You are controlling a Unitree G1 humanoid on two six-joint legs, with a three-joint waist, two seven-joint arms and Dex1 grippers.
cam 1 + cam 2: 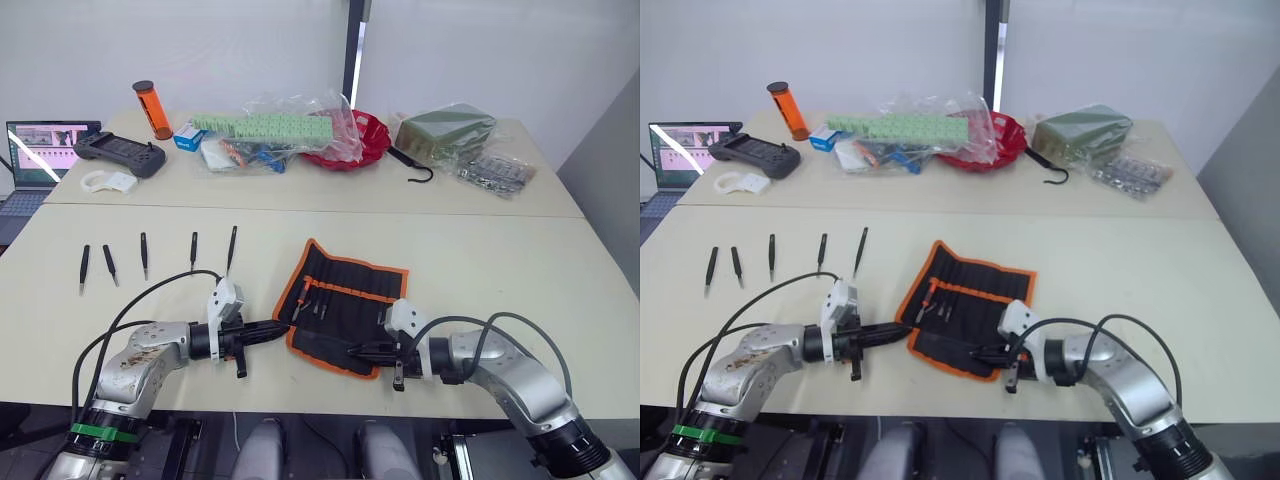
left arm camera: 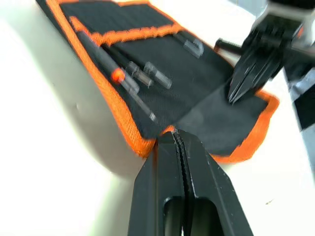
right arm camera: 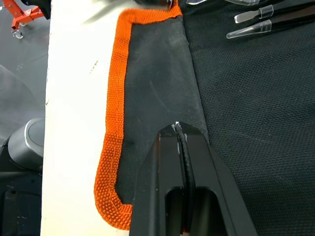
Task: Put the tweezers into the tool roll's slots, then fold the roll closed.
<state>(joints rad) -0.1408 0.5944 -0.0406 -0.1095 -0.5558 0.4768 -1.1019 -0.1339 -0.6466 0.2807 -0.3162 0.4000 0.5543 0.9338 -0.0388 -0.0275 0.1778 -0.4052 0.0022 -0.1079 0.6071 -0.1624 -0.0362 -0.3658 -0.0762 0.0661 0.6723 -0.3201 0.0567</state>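
Note:
The tool roll (image 1: 350,300) lies open on the near table, black with orange edging, slots (image 2: 147,34) facing up. A few capped tools (image 2: 142,73) sit in its left pockets. Five tweezers lie in a row to its left, from one (image 1: 84,268) at the far left to one (image 1: 232,248) nearest the roll. My left gripper (image 1: 281,327) is shut, its tip (image 2: 172,135) pinching the roll's orange near-left corner. My right gripper (image 1: 353,350) is shut with its tip (image 3: 177,127) resting on the black flap by the roll's near edge.
On the far table stand a red tray (image 1: 372,140) under plastic bags, a black hook (image 1: 415,170), a green box (image 1: 445,130), an orange canister (image 1: 152,110), a controller (image 1: 120,152) and a laptop (image 1: 35,150). Cables loop from both arms.

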